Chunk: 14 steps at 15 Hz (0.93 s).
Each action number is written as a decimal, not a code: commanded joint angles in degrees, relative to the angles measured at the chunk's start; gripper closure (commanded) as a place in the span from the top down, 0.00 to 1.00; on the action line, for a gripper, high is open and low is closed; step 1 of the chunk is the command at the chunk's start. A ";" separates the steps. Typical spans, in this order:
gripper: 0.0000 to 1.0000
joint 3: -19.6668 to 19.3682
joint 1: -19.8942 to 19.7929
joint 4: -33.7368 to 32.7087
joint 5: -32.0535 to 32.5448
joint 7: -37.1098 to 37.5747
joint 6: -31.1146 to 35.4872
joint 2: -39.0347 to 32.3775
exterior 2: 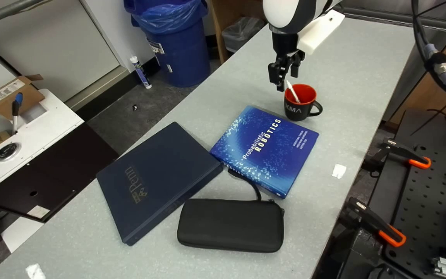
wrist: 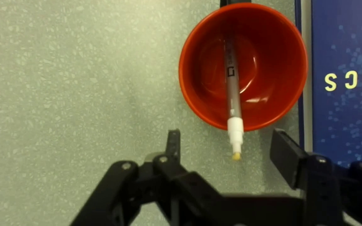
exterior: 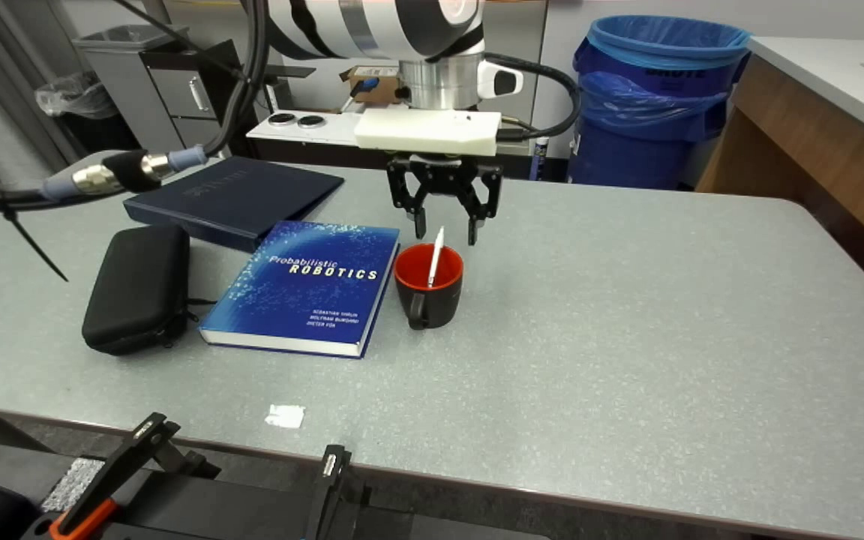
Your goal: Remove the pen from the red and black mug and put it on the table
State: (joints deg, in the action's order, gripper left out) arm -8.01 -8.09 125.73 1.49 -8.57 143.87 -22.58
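Red-lined mug (exterior 2: 303, 109), pen (wrist: 233, 95) leaning inside, grasp to come

Lining up for the grip seems to be the step in hand. The tool (exterior: 446, 238) stands wide and holds nothing; in the wrist view the pen's white end shows between its fingers (wrist: 286, 158), touching neither. The next move likely calls for easing down, pinching that end, lifting it clear of the mug and laying the pen on the surface (exterior: 627, 360).

Writing, left to right in an exterior view: "Penn" on the navy book (exterior 2: 161, 178), "Probabilistic Robotics" on the blue book (exterior 2: 265, 151), "KMA" on the mug. Lettering on the pen is too small to read.
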 commanded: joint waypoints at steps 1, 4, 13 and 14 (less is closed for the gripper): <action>0.45 1.37 -1.76 -1.84 -1.87 -0.45 -2.48 -0.26; 0.23 1.25 -1.78 -2.28 -1.59 -0.06 -4.04 -0.26; 0.03 0.59 -2.10 -0.94 -1.11 -1.40 -13.39 5.74; 0.03 0.48 -2.44 -0.05 -1.34 -2.06 -13.39 7.51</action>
State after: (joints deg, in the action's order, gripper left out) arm -7.92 -8.82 123.37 1.49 -8.57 132.82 -20.64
